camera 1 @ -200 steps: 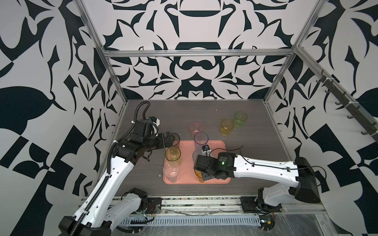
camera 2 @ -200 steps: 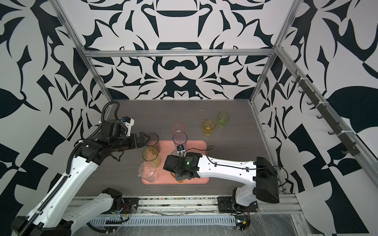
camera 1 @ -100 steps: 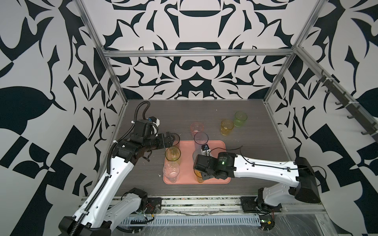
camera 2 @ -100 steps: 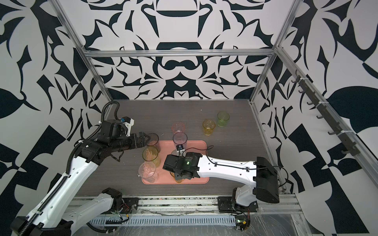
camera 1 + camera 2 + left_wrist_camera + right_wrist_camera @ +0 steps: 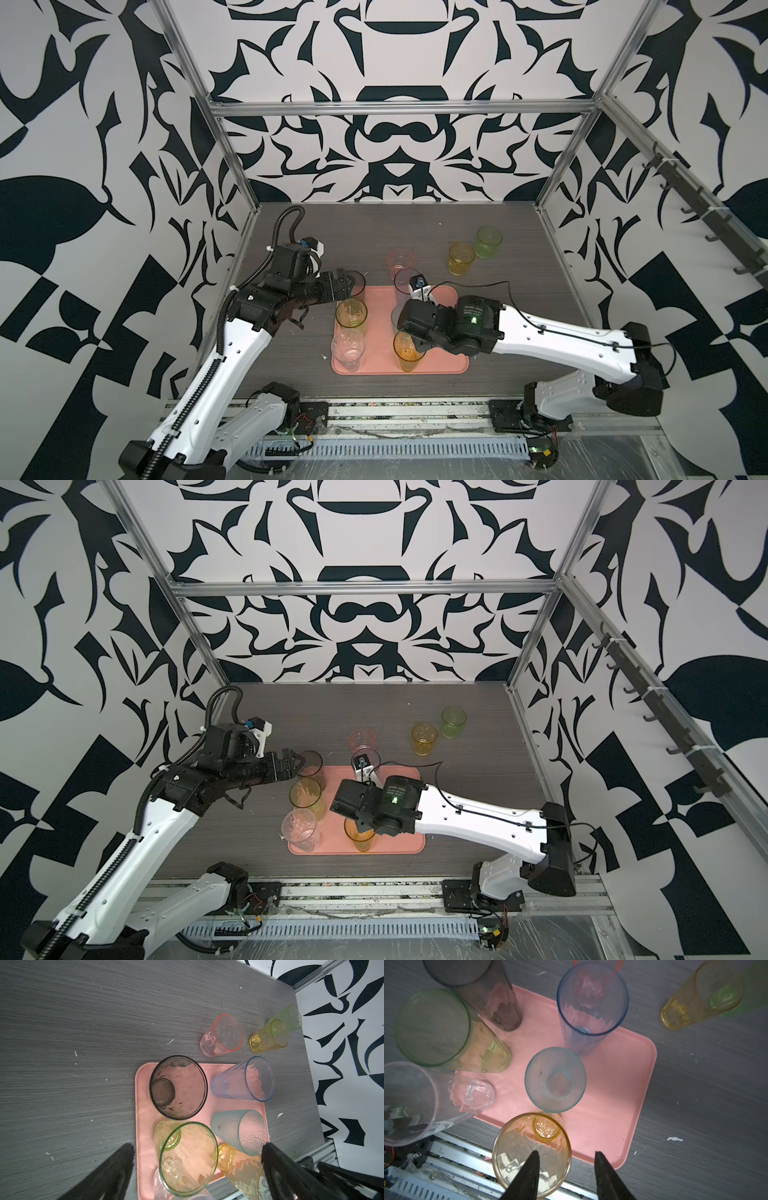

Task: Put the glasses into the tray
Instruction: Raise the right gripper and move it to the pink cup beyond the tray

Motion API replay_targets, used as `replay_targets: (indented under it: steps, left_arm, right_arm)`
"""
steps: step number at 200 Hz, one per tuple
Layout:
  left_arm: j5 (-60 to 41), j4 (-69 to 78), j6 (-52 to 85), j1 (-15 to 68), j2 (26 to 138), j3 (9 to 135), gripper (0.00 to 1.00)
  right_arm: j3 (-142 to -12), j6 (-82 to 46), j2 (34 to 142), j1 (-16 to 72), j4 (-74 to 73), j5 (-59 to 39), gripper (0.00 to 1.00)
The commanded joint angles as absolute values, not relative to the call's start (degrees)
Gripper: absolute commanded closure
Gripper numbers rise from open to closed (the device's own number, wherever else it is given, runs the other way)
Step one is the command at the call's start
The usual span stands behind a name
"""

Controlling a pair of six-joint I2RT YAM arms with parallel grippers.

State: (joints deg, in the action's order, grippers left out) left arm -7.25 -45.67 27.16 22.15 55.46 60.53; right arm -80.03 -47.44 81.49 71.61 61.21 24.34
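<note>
The pink tray [image 5: 444,353] lies at the front middle of the table. On it stand several glasses: smoky grey [image 5: 178,1086], tall green [image 5: 187,1157], clear [image 5: 415,1101], blue [image 5: 591,1001], teal [image 5: 556,1080] and amber [image 5: 529,1142]. My right gripper [image 5: 566,1153] is part open and clear above the amber glass, with neither finger inside it. My left gripper [image 5: 196,1148] hangs wide open and holds nothing, above the tall green glass and close to the grey one. A pink glass [image 5: 400,262], a short yellow one [image 5: 460,258] and a short green one [image 5: 488,242] stand on the table behind the tray.
The amber glass stands at the tray's front edge, close to the metal rail [image 5: 456,1157] along the table front. Patterned walls with aluminium posts [image 5: 245,208] enclose the table on three sides. Bare dark wood [image 5: 72,1022] lies left of and behind the tray.
My right gripper's jaws have spread apart and let go of the amber glass's rim; the glass stays upright on the tray. The left arm has hardly moved.
</note>
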Motion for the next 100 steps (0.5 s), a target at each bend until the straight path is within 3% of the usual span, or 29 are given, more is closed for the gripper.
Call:
replay_targets:
  steps: [1, 100]
  left_arm:
    - [-6.6, -48.3, 26.8, 22.3, 54.7, 63.2, 0.01]
    - [-4.4, -48.7, 25.7, 22.3, 55.5, 66.5, 0.0]
  right_arm:
    - [-83.9, -42.8, 79.2, 69.6, 64.6, 29.1, 0.54]
    - [-88.4, -27.5, 75.2, 51.5, 57.9, 23.6, 0.57]
